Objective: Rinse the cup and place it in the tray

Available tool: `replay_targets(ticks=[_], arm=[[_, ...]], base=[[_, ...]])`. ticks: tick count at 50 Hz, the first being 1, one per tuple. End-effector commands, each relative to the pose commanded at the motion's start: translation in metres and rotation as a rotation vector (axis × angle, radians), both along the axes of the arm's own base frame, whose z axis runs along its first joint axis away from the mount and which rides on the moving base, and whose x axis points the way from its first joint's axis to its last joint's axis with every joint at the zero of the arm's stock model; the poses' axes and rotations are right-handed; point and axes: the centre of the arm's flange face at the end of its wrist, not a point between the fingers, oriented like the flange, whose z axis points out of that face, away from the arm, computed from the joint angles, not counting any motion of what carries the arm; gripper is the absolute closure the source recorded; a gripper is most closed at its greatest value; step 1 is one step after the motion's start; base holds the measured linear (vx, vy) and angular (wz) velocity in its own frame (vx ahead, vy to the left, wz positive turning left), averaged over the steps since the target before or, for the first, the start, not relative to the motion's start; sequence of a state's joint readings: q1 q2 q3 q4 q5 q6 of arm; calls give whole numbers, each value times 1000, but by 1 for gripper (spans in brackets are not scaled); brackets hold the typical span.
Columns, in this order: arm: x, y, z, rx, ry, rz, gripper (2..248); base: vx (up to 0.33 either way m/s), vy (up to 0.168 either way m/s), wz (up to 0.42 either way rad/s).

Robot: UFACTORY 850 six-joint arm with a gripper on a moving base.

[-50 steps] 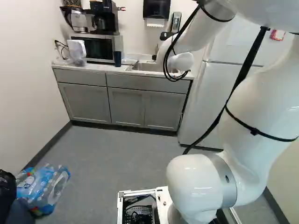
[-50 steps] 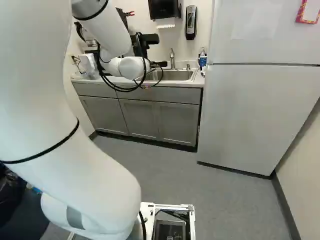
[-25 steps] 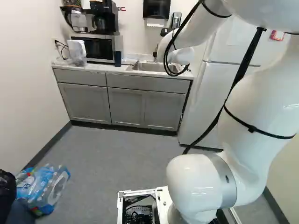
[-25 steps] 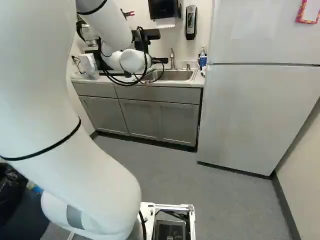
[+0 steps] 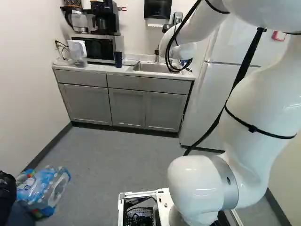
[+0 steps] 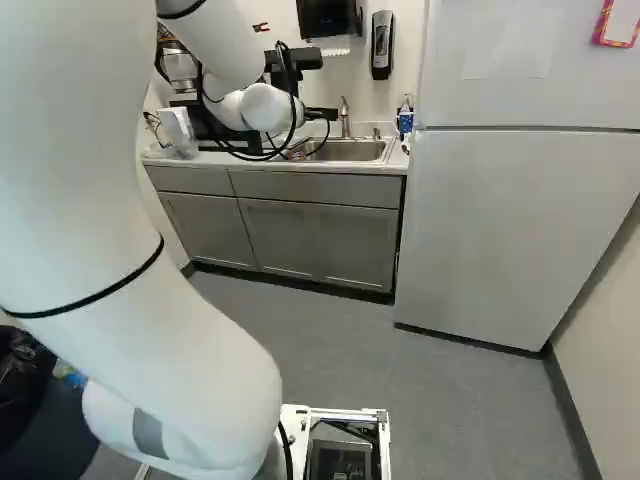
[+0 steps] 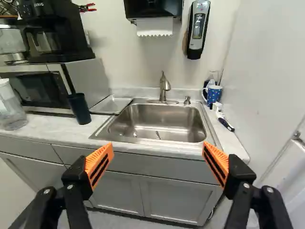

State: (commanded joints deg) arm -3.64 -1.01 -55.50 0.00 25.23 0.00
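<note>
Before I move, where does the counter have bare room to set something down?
The countertop looks free between the water pitcher and dark tumbler, in front of the microwave. It is crowded where the tumbler stands close to the metal tray, and on the sink's refrigerator side, with blue mug and brush.

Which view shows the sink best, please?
The wrist view: the sink shows its whole basin. Arm and cables partly cover its right end in the left base view, its left end in the right base view.
</note>
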Motion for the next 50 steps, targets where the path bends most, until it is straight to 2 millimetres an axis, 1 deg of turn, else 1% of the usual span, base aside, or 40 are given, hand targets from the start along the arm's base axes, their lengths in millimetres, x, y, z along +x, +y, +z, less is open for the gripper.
replay_targets(ticks=[24, 50], arm=[[4, 0, 26, -3, -44, 1, 3], [4, 0, 26, -3, -44, 1, 3]], base=[[0, 0, 0], [0, 0, 0]])
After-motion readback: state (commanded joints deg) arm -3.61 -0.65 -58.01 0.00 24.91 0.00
